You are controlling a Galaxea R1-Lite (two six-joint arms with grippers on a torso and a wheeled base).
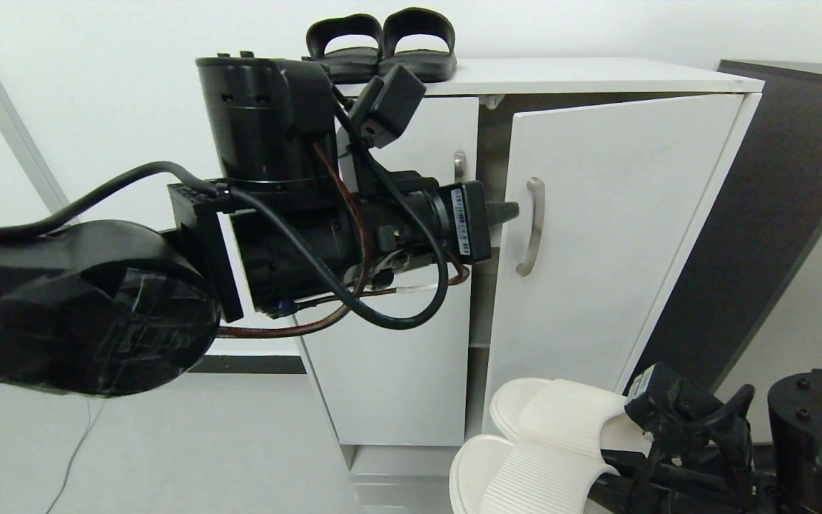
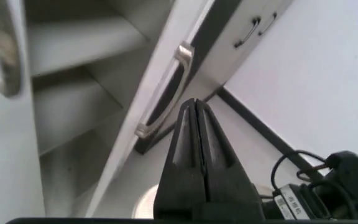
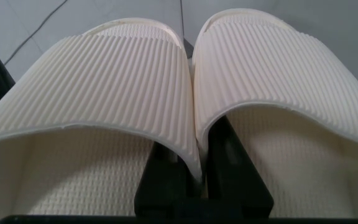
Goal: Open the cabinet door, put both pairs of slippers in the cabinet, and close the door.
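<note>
Left gripper (image 1: 507, 210) pinched shut, holding nothing, just beside the handle (image 1: 532, 227) of the right door (image 1: 611, 235). Door ajar, with a narrow gap onto the shelves (image 2: 73, 43). Right gripper (image 3: 204, 186) clamped on the white slippers (image 1: 546, 442), low before the cabinet (image 1: 596, 75). Black slippers (image 1: 382, 43) side by side on top.

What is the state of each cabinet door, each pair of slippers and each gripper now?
right door: partly open, with a gap at its handle side.
left door: looks closed.
black slippers: side by side on top of the cabinet, not inside.
white slippers: held together, low before the cabinet.
left gripper: shut, empty, close to the right door's handle.
right gripper: shut on the white slippers.
</note>
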